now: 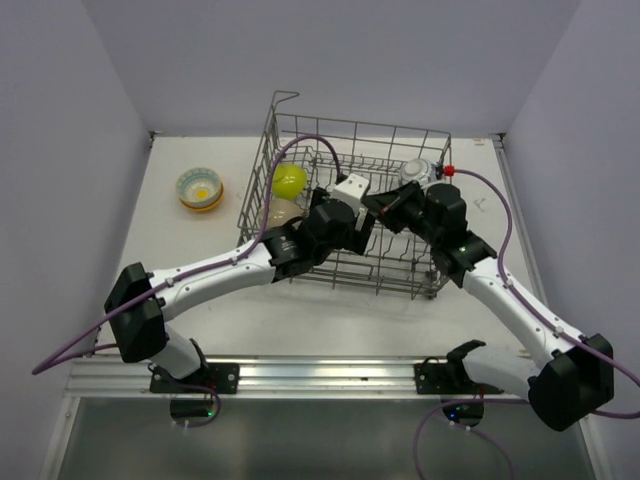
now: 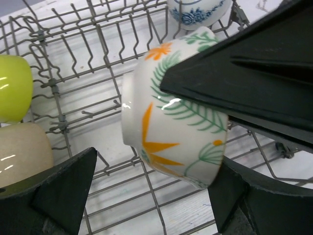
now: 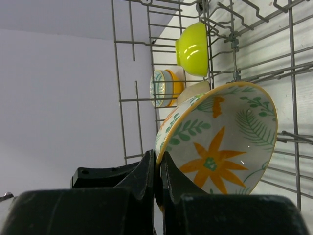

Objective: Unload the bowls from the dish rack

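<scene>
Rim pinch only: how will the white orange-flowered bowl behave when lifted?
Glossy glaze on the white orange-flowered bowl: may slip. Pinched at the rim by the right hand, it probably tilts. Likely ceramic; could chip on the grey wire dish rack.

Floral bowl (image 2: pixel 166 137) — white, orange flowers, green fronds; lime-yellow bowl (image 2: pixel 12 88).

- Glossy glazed ceramic on the floral bowl (image 2: pixel 176 142), highlights glinting.
- Slick shine on the lime-yellow bowl (image 2: pixel 12 88) too.
- Dull grey metal wire across the dish rack (image 1: pixel 395 272).
- Matt black plastic on the left hand (image 2: pixel 154 169).
</scene>
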You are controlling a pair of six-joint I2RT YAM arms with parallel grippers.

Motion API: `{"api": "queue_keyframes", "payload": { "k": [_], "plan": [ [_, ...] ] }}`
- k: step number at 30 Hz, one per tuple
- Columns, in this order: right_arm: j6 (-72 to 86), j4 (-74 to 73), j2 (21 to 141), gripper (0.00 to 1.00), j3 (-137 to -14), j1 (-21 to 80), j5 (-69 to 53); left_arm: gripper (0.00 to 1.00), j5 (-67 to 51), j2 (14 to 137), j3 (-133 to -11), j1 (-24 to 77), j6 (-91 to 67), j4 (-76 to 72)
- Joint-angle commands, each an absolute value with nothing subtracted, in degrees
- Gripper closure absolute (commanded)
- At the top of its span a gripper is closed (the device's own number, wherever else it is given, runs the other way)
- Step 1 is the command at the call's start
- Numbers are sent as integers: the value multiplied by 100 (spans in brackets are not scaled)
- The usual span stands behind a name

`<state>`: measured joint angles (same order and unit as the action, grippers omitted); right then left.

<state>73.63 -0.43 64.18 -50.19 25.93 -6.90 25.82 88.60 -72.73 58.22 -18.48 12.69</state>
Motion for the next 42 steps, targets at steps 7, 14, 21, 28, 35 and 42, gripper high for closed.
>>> {"api": "queue_keyframes", "payload": {
  "k": [7, 14, 21, 28, 35, 42],
  "plan": [
    [8164, 1080, 6161, 100, -4553, 2593, -887, 26, 3700, 8868, -7286, 5959, -1574, 660],
    [8112, 1090, 6249, 100, -4535, 2602, -870, 58, 3858, 9000, -7312, 5968, -1301, 624],
    [8033, 1028, 6302, 99, -4535, 2602, -853, 98, 4209, 9070, -7207, 5968, -1195, 668],
    [8042, 1099, 6442, 67, -4430, 2602, -861, 100, 4596, 9088, -7181, 5959, -1046, 641],
    [8007, 870, 6381, 45, -4412, 2593, -747, 100, 4800, 9229, -7225, 5608, -1265, 975],
    [7893, 809, 6162, 43, -4272, 2514, -668, 100, 4017, 8851, -7233, 4756, -1380, 1186]
  ]
}}
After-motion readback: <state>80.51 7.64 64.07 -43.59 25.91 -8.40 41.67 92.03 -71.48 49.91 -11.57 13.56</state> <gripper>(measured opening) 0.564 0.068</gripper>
